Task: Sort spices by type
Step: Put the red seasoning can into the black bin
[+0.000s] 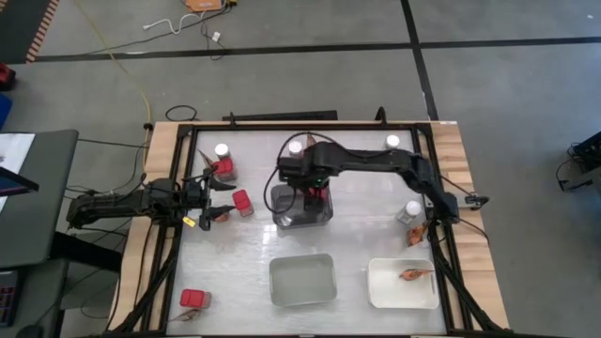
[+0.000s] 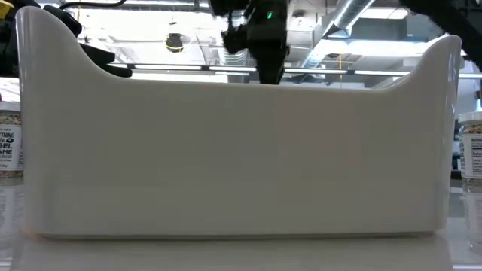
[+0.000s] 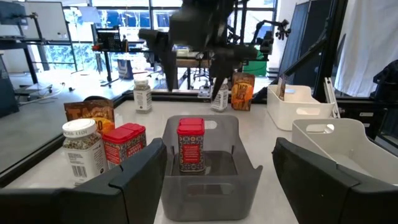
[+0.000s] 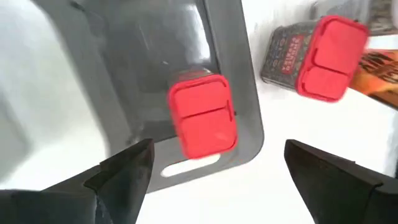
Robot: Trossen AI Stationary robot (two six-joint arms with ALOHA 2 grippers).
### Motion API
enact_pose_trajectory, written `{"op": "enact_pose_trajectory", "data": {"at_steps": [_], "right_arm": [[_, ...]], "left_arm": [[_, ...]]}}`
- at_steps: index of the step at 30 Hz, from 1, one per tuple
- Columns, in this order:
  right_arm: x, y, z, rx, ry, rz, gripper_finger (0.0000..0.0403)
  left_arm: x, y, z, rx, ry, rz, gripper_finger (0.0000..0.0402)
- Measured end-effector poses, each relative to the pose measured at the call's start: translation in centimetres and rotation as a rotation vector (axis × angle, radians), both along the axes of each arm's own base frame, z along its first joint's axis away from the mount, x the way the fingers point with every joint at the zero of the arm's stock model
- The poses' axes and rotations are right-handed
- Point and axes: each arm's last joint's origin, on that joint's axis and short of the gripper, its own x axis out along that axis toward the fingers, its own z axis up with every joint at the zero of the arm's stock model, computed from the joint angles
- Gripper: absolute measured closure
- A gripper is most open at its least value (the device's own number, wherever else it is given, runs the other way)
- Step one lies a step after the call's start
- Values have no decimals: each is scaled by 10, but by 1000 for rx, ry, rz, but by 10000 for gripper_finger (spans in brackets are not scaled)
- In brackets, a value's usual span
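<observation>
A red boxy spice container [image 3: 191,144] stands upright on its base inside the dark grey tray [image 1: 282,218] at mid-table. My right gripper [image 4: 211,180] hangs above it, pointing down, open, with nothing between its fingers. The left wrist view shows it as a dark shape [image 3: 193,62] clear above the container. My left gripper [image 3: 217,186] waits open at the table's left, level, facing the grey tray. Two more red containers [image 1: 242,203] [image 1: 223,169] and a white-lidded jar [image 1: 222,150] stand near it. An orange-brown packet [image 1: 411,274] lies in the white tray [image 1: 380,291].
A pale grey tray [image 1: 302,280] sits near the front edge, beside the white one. Jars stand at the far edge [image 1: 297,145] [image 1: 392,142] and at the right [image 1: 413,210], next to a packet [image 1: 415,235]. A red container [image 1: 194,299] lies at the front left.
</observation>
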Motion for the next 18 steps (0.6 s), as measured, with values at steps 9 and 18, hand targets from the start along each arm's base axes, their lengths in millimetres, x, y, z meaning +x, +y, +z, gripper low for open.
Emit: {"op": "enact_pose_trajectory", "data": {"at_steps": [9, 18], "right_arm": [[-78, 37, 19, -158, -201, -153, 17], [-193, 71, -27, -269, -449, -398, 17]], "left_arm": [[0, 0, 0, 0, 0, 0, 120], [0, 0, 0, 0, 0, 0, 120]]}}
